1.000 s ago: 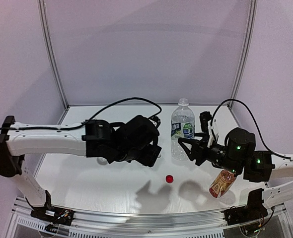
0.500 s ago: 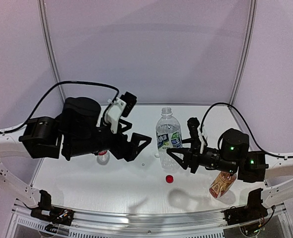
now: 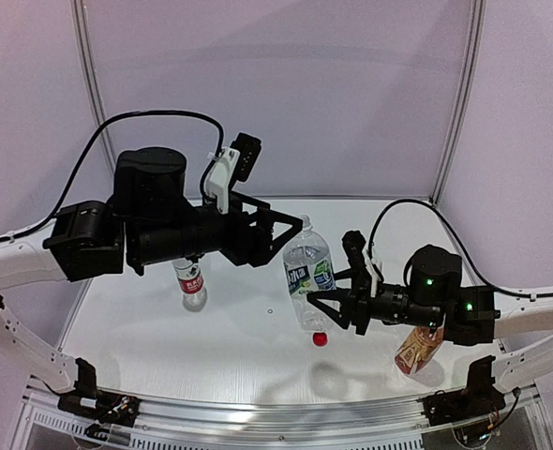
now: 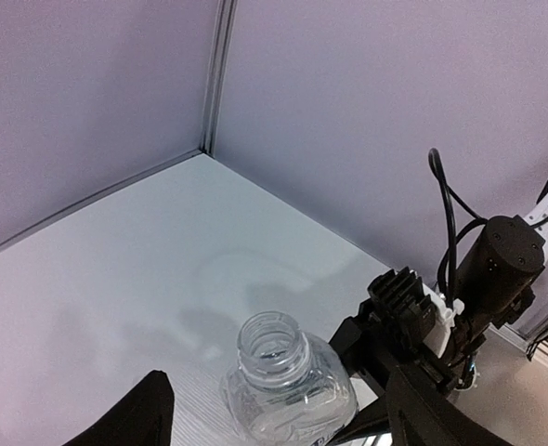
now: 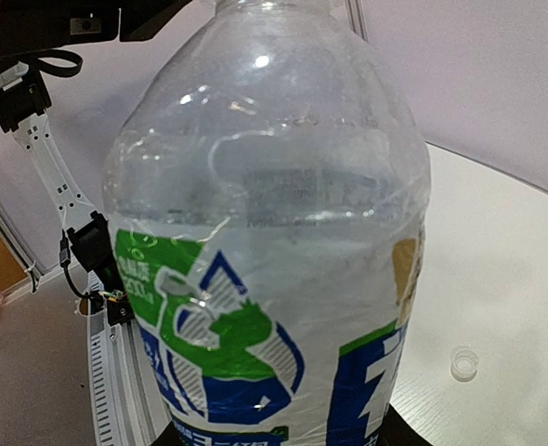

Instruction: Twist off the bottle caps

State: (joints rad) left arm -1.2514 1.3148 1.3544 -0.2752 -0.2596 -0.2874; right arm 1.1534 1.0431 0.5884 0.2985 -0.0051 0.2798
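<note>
A clear bottle with a green-blue label (image 3: 306, 274) hangs tilted above the table, and my right gripper (image 3: 330, 309) is shut on its lower body. The same bottle (image 5: 274, 279) fills the right wrist view. Its neck (image 4: 274, 348) stands open with no cap on it. My left gripper (image 3: 286, 240) is open at that neck, one finger (image 4: 135, 418) on each side and neither touching it. A red cap (image 3: 321, 338) lies on the table under the bottle. A small pale cap (image 5: 463, 362) lies on the table, mouth up. The red-label bottle (image 3: 191, 281) stands upright at the left.
The amber bottle with a red-gold label (image 3: 417, 347) lies by my right arm at the near right. Metal posts (image 3: 97, 103) and grey walls close the back and sides. A rail (image 3: 258, 412) runs along the table's near edge.
My right gripper has carried the green-blue bottle leftward and nearer. My left arm rose from low over the table, swung back left, then brought its open fingers to the bottle's neck.
</note>
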